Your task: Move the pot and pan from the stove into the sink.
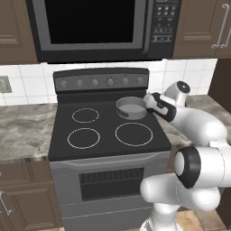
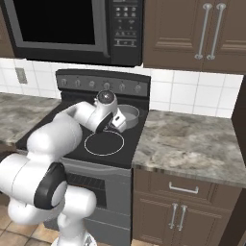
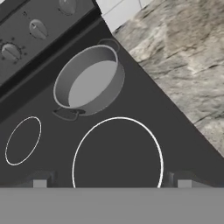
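With the tool [image 3: 112, 183] wide and empty near the pot [image 3: 89, 81] on the stove's [image 1: 103, 135] far right burner, straddle the pot's rim squarely before closing.

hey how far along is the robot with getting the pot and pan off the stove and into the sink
Done: nothing that I can confirm; neither pan nor sink is in these views. In hand: the open gripper hangs empty above the stove, short of the pot, which sits on the back right burner. Left: grasp the pot, carry it to the sink, and see to the pan.
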